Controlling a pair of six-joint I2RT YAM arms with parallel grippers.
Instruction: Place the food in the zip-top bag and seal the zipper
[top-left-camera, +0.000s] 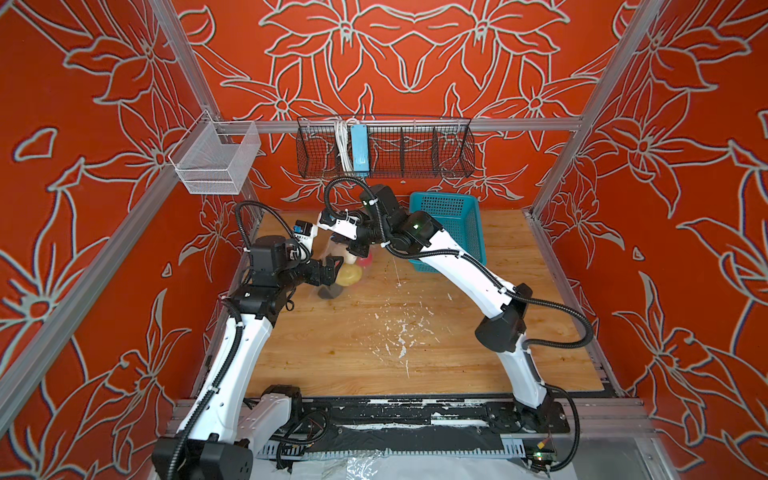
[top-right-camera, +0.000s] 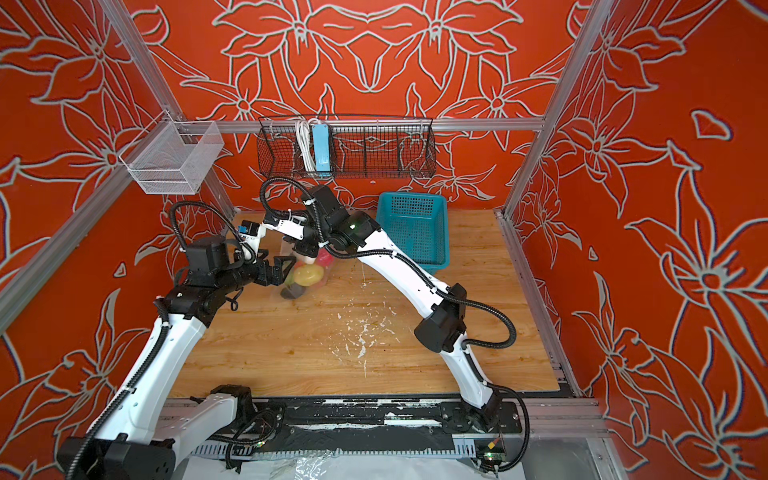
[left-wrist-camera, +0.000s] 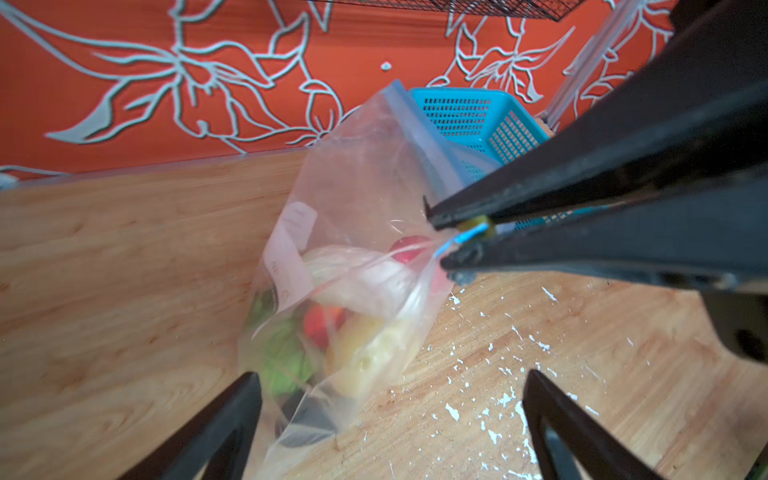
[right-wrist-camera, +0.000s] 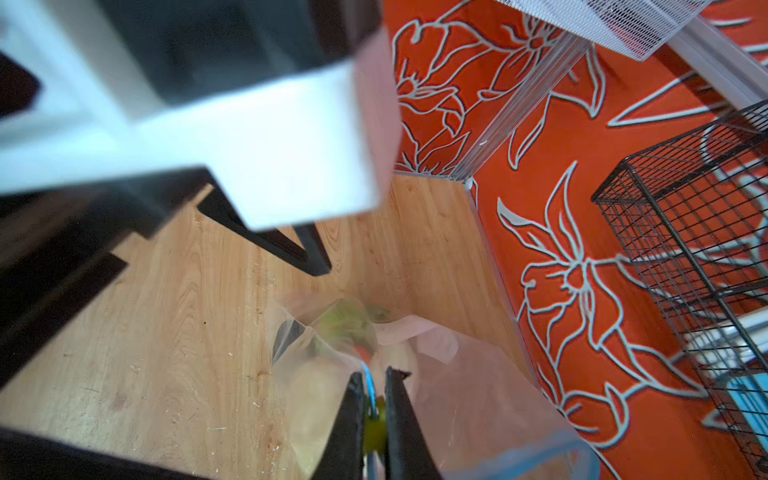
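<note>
the bag (left-wrist-camera: 353, 187), w/ the food (left-wrist-camera: 365, 353) inside, is held at the zipper (left-wrist-camera: 419, 133) end by the right gripper (left-wrist-camera: 446, 243), jaws clamped on it, over the table (left-wrist-camera: 124, 270) nr the basket (left-wrist-camera: 469, 112). left gripper (left-wrist-camera: 390, 376) is spread wide, empty, by the bag's lower end.

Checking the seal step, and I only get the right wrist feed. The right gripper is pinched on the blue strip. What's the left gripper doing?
Observer: The left gripper is open and pointed at the food end of the zip-top bag, holding nothing.
Operator: Where does the strip go past my pinch?
Observer: In the left wrist view the zipper runs from the right gripper up to the bag's far corner, in front of the teal basket.
Operator: Food?
Observer: In both top views the mango and avocado show inside the bag.
</note>
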